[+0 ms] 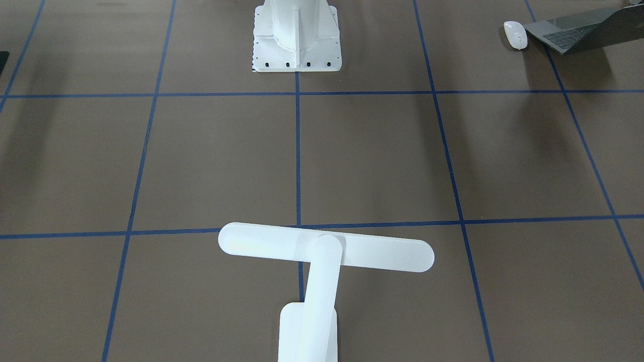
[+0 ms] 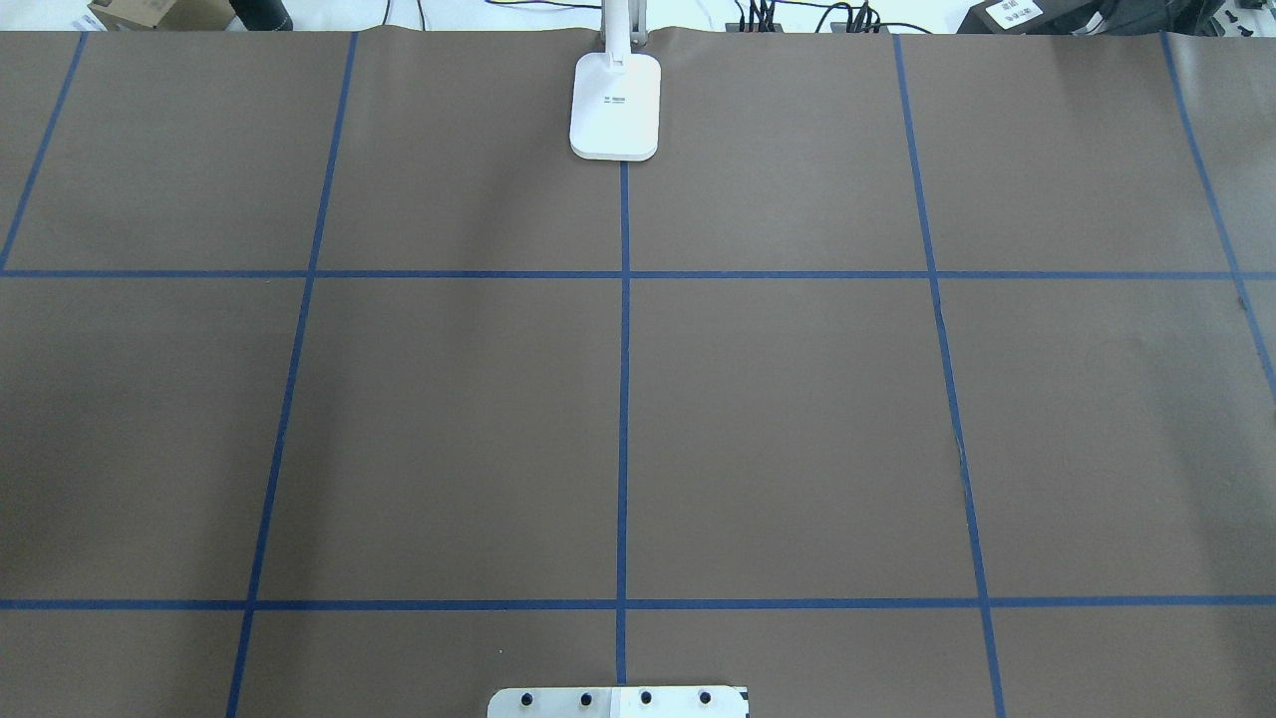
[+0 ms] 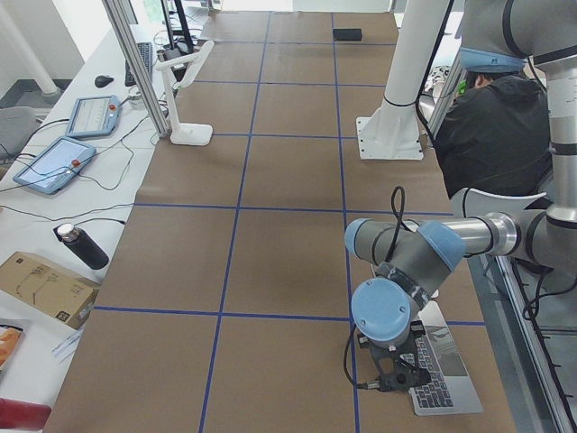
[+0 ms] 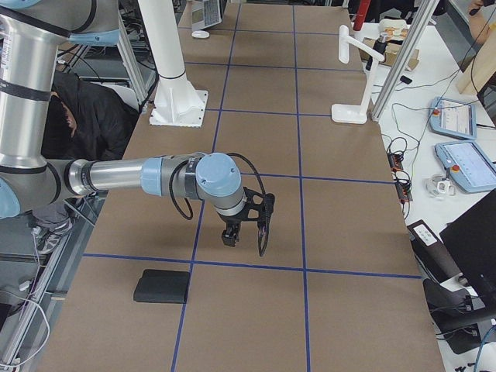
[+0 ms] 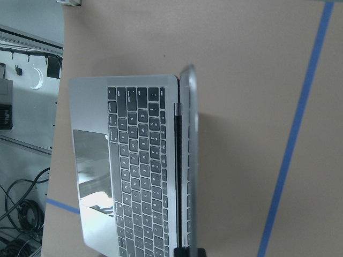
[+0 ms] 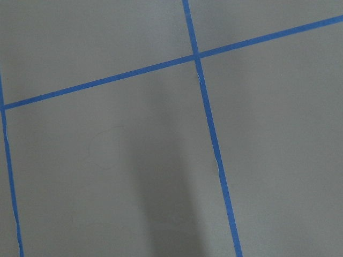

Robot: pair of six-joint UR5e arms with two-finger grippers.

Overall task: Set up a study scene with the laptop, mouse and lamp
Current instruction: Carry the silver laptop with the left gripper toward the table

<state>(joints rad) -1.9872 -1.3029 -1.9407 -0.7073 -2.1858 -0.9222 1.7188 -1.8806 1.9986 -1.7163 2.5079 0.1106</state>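
The left gripper [image 3: 394, 376] grips the laptop [image 5: 139, 160] by the lid edge (the right gripper [image 4: 246, 239] is open and empty), where an off-centre pinch could skid or fold it.

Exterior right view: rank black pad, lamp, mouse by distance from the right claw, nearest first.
1. black pad: just on the camera side of the right claw, toward the robot's edge of the table.
2. lamp: beyond the claw, at the table edge opposite the robot.
3. mouse: far end of the table.
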